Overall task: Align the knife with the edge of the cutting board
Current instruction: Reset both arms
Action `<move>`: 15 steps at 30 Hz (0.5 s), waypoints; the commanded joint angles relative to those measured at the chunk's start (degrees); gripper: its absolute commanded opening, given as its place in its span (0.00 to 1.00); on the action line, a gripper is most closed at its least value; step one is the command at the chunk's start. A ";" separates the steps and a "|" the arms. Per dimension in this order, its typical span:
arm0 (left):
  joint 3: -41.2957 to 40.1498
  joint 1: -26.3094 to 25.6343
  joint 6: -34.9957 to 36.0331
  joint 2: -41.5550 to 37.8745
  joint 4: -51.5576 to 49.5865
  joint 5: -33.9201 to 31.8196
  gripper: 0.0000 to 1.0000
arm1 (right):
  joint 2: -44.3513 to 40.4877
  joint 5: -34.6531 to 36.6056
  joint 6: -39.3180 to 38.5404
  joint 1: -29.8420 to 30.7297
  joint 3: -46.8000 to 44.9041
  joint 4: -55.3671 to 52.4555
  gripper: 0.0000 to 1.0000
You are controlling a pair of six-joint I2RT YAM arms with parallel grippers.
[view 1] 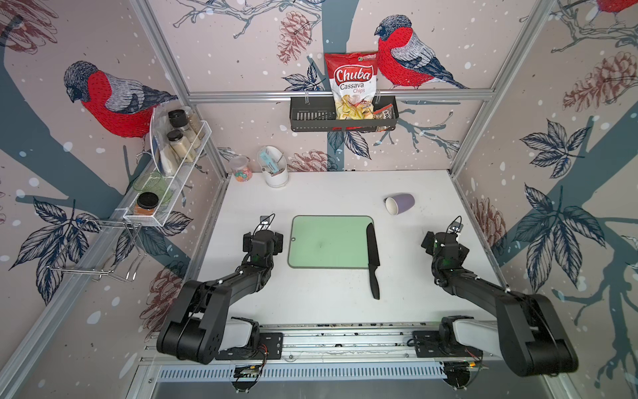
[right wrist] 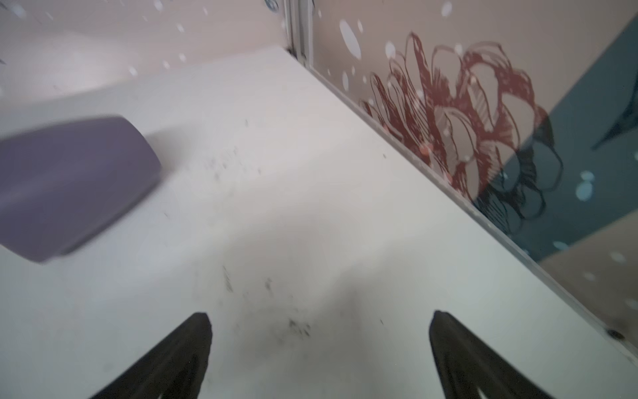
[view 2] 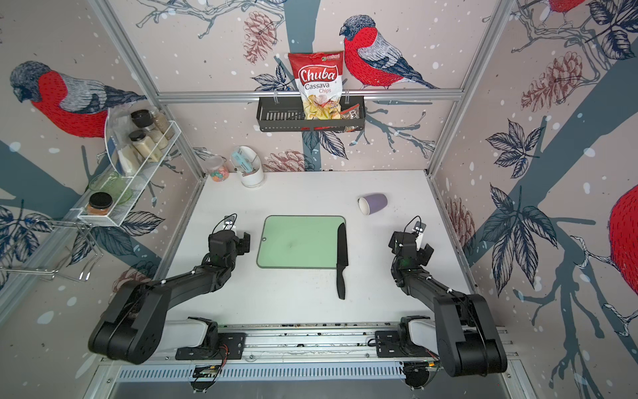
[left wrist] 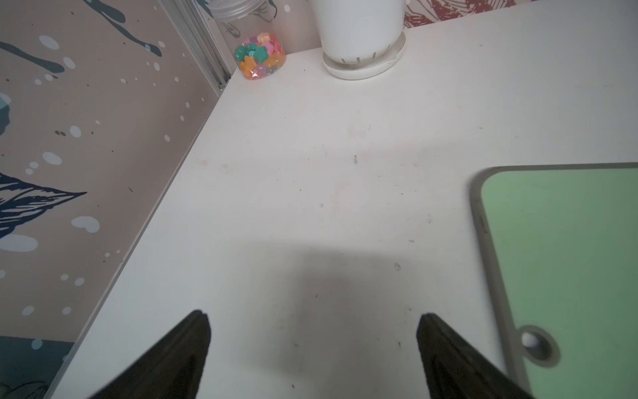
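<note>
left gripper (left wrist: 314,315), right gripper (right wrist: 320,313): wide, empty

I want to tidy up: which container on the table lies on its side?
The purple cup, on its side with its white inside showing. The white holder and the clear jar of coloured pieces stand upright.

L arm: black jointed left arm (view 1: 238,280), elbow bent, forearm angled inward and fwd, wrist pitched down.
L gripper: black left gripper (left wrist: 314,316), tapered fingers (left wrist: 186,352) spread wide, empty.
R arm: black jointed right arm (view 1: 480,288), elbow bent, forearm angled inward and fwd.
R gripper: black right gripper (right wrist: 321,313), fingers (right wrist: 459,352) spread wide, empty.
Arms: well apart.
</note>
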 commanded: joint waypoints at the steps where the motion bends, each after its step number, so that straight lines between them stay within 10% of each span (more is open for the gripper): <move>1: -1.10 2.78 2.54 3.58 14.54 5.76 0.95 | 2.57 -2.65 -6.80 -0.33 -2.81 17.21 0.95; 5: -3.78 5.94 0.88 11.75 30.47 10.18 0.96 | 19.35 -6.07 -6.99 -2.85 -9.58 51.08 0.99; 8: -0.34 6.44 -0.19 11.23 21.56 8.63 0.96 | 12.79 -6.70 -4.24 -4.20 0.74 20.34 1.00; 15: 2.57 9.84 -3.41 10.18 14.73 11.95 0.97 | 15.03 -5.14 -6.82 -1.93 1.39 22.84 1.00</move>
